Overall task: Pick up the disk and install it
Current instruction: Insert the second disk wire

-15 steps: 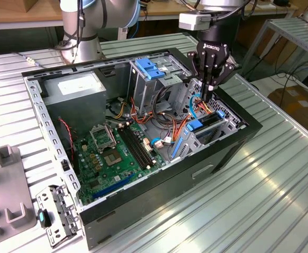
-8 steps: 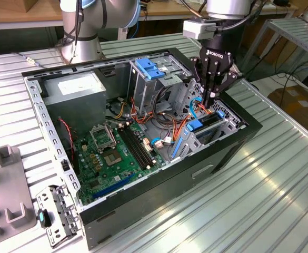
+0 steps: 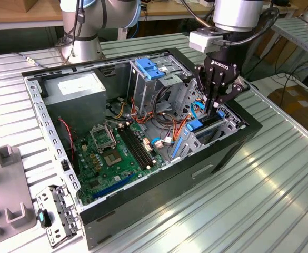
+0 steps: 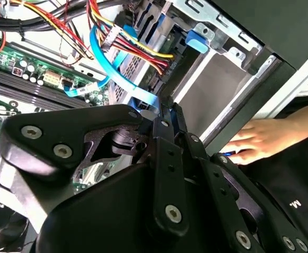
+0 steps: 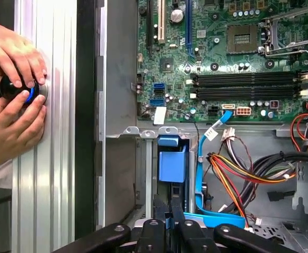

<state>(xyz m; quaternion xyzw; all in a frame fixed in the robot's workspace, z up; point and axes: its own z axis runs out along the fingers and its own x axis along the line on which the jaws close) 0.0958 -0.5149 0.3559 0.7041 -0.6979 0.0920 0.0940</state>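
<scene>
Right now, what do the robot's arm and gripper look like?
The arm is silver-grey with a blue joint cap, and black cables loop beside the wrist. A pale grey box sits above the gripper, which is matte black, built of bolted linkage plates with white lettering.

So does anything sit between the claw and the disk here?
Nothing visible does. The claw is down in the drive cage, right at the blue-railed disk in its slot. The blue cable runs beside it, not across.

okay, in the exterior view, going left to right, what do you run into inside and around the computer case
Grey stand → bracket → grey box → motherboard → blue latch → gripper.
</scene>
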